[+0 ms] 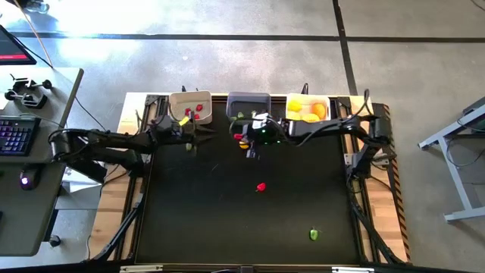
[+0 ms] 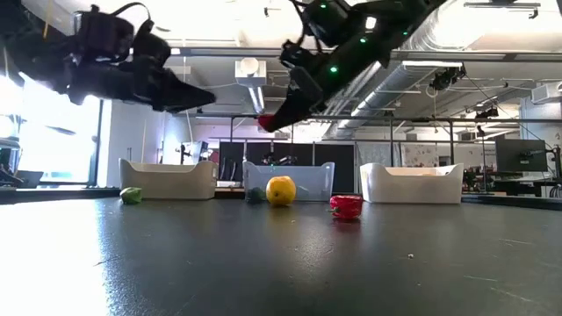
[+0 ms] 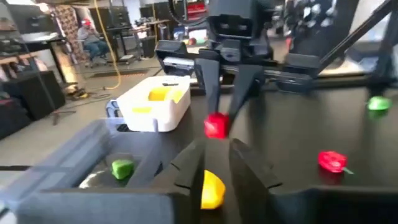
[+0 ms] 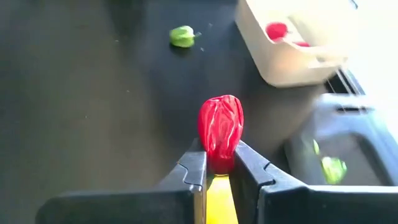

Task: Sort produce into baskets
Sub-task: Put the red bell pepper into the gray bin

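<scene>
Three baskets stand along the far edge: cream-white (image 1: 189, 106) with red pieces, dark grey (image 1: 248, 105) with a green piece (image 3: 122, 167), and white (image 1: 308, 108) with yellow-orange pieces. My right gripper (image 4: 217, 163) hangs over the table in front of the grey basket, shut on a red piece (image 4: 220, 127). Below it a yellow piece (image 2: 281, 190) rests on the table. My left gripper (image 3: 216, 163) hovers level in front of the cream basket, slightly open with nothing between its fingers. Loose on the table lie a red piece (image 1: 261, 186), a green piece (image 1: 314, 234) and another green piece (image 4: 182, 36). My right gripper pinches the red piece by its lower end (image 4: 219, 160) between its two fingertips. Most of the piece sticks out beyond the fingers. The fingers slant downward from the table's right side. The piece is lifted clear of the table (image 2: 266, 121).
Both arms meet near the far edge in front of the baskets, gripper tips a short way apart. The black table surface (image 1: 197, 220) is open toward the near edge. A desk with a keyboard (image 1: 15, 136) stands off the table's left.
</scene>
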You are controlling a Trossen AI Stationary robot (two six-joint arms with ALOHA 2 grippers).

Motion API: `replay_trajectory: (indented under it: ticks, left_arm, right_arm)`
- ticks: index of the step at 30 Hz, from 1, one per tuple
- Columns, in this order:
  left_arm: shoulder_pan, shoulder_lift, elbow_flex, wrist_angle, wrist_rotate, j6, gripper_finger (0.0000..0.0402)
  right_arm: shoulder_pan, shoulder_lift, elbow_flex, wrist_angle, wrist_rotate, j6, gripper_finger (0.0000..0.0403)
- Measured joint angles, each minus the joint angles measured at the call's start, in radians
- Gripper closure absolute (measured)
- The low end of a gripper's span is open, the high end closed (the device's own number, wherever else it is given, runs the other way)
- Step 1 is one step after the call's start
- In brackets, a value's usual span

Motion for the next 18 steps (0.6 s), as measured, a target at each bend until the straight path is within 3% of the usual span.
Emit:
replay_trajectory:
  ticks: [9, 18]
  left_arm:
    - [-0.122, 0.089, 0.101, -0.115, -0.103, -0.012, 0.0269]
    - [-0.197, 0.177, 0.158, -0.110, -0.199, -0.002, 0.0262]
  right_arm:
    - [0.031, 0.045, 0.057, 0.008, -0.001, -0.079, 0.0376]
    - [0.044, 0.045, 0.057, 0.033, -0.002, -0.094, 0.0376]
